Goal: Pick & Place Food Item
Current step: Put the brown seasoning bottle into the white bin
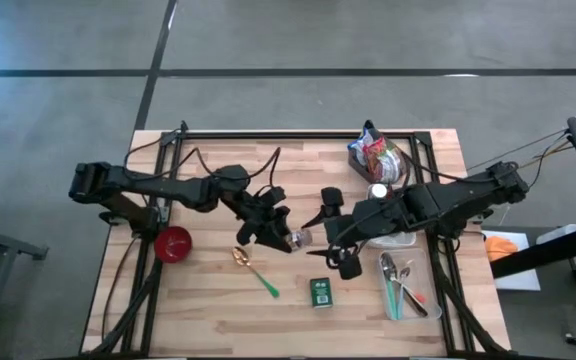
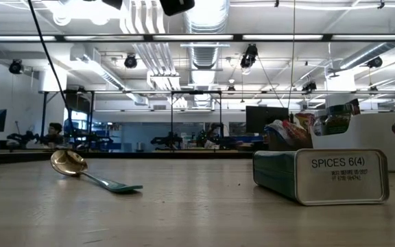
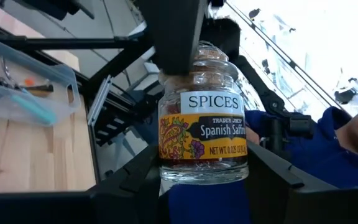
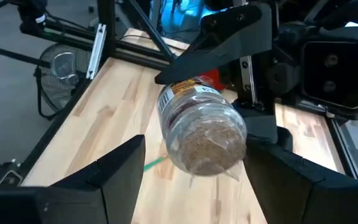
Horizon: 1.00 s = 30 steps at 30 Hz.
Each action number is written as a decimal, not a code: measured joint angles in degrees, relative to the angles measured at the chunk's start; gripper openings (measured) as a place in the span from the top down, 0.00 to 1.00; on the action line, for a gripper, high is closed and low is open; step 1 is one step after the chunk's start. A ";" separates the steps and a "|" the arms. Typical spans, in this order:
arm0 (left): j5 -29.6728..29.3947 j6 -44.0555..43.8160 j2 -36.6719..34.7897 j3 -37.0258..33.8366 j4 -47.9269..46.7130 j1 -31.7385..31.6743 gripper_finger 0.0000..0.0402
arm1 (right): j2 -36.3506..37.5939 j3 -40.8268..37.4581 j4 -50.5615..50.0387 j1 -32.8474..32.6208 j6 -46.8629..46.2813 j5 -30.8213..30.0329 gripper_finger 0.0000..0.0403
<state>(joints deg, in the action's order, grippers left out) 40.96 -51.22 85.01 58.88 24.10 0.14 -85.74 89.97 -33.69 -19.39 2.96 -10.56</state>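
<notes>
1. The left gripper (image 1: 273,228) clamps a glass spice jar (image 1: 296,239) above the middle of the table (image 1: 208,310), its fingers closed on the jar's lower part near the base.
2. The right gripper (image 1: 330,245) faces it with fingers spread either side of the jar's lid, not yet closing; this looks like a hand-over.
3. The jar's long axis lies roughly level, lid toward the right arm.
4. Below lie a spoon (image 1: 255,272) and a green tin (image 1: 320,292).
</notes>
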 joint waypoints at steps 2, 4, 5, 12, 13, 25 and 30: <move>-0.10 0.24 0.00 0.14 0.10 -0.02 0.57 | -0.31 0.16 0.42 0.20 0.04 -0.05 0.36; -0.08 0.41 0.00 0.08 0.10 -0.02 0.57 | -0.79 0.69 0.46 0.36 0.02 0.06 0.36; -0.03 0.41 0.00 0.09 0.10 -0.02 0.57 | -0.90 0.78 0.60 0.44 0.14 0.12 0.36; -0.01 0.71 0.00 0.08 0.17 -0.02 0.57 | -1.55 1.55 2.61 0.73 1.35 0.36 0.36; -0.01 1.17 0.00 0.08 0.09 -0.02 0.57 | -1.55 1.55 2.60 0.69 1.47 0.39 0.36; 0.59 1.72 0.00 0.08 0.16 -0.17 0.57 | -1.57 1.57 2.64 0.69 0.54 0.62 0.59; 0.45 1.72 0.00 0.06 0.24 -0.17 0.57 | -1.57 1.57 2.60 0.69 1.10 0.62 0.59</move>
<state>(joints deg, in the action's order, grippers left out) 41.41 -49.50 85.01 58.94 24.34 -0.03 -87.31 91.55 -31.09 -18.70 4.06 -9.93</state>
